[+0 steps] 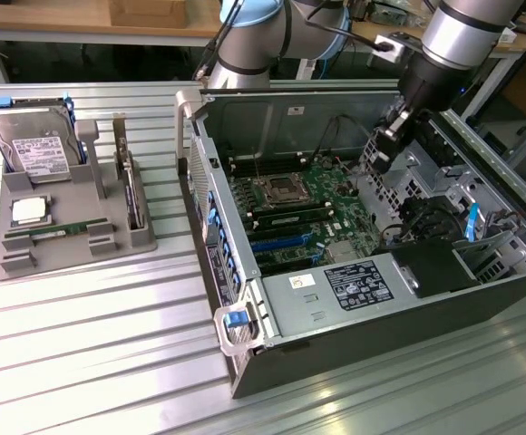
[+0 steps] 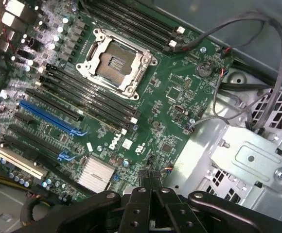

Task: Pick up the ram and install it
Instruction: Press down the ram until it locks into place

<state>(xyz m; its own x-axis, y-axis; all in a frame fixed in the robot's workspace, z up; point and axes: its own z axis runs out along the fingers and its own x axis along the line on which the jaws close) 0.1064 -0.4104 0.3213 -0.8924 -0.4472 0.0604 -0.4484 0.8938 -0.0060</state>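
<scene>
exterior view: gripper [image 1: 385, 145] closed, empty, over the open computer case [image 1: 336, 344] — ram [image 1: 59, 232] sits on the grey tray [image 1: 27, 263].

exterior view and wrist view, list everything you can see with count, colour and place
computer case: one, black and silver, open, on the exterior view's right
motherboard: one, green, inside the case
processor socket: one, silver, empty, on the motherboard
memory slots: several, black, on both sides of the socket, no stick seen in them
expansion slots: blue, black and one white, beyond the memory slots
grey tray: one, on the exterior view's left
hard drive: one, silver with white label, upright at the tray's back
processor chip: one, silver, square, on the tray
ram: one, green stick, in the tray's front slot
table: one, ribbed silver metal
gripper: one, black, shut, holding nothing, above the motherboard
</scene>
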